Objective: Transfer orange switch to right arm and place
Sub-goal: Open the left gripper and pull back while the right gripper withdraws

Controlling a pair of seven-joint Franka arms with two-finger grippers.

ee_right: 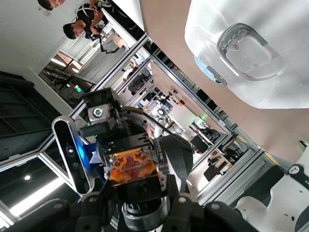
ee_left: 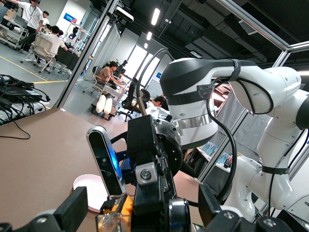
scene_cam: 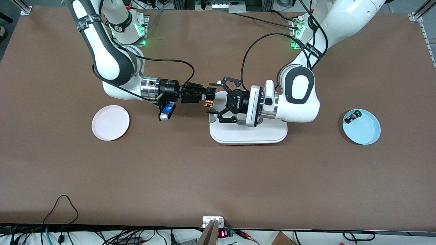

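Claws meet mid-handover above the white tray [scene_cam: 248,134] — right claw [scene_cam: 208,97] grips the orange switch [scene_cam: 208,101], left claw [scene_cam: 215,99] spread open around it — placement remains.

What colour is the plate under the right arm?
Pink plate, clearest in the front view.

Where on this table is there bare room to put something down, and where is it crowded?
The pink plate is bare, and so is the wide brown table nearer the camera. It is crowded over the white tray, where the left hand and right hand meet around the orange switch. The blue plate holds a green-capped switch.
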